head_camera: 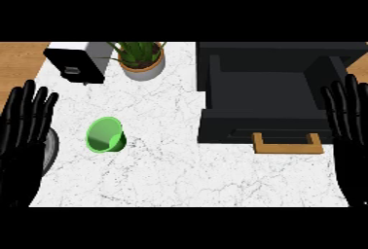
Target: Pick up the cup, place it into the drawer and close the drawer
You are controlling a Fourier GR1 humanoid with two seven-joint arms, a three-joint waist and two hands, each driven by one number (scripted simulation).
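At the frame's left edge the left hand [25, 136] rests open, fingers straight and slightly spread, holding nothing. Just right of it, at centre left, the green cup [105, 135] lies on the white marble counter [179, 170]. Upper left stand a white-and-black appliance [75, 62] and a potted plant [141, 58]. The black drawer [266, 92], with its wooden handle [286, 144], stands open at upper right. The right hand [352, 131] rests open at the right edge, fingers straight.

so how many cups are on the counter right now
1. A single green cup sits on the white marble counter, toward its left side, in front of the potted plant and left of the dark drawer unit. The open drawer's inside looks dark, so anything there could be hidden.
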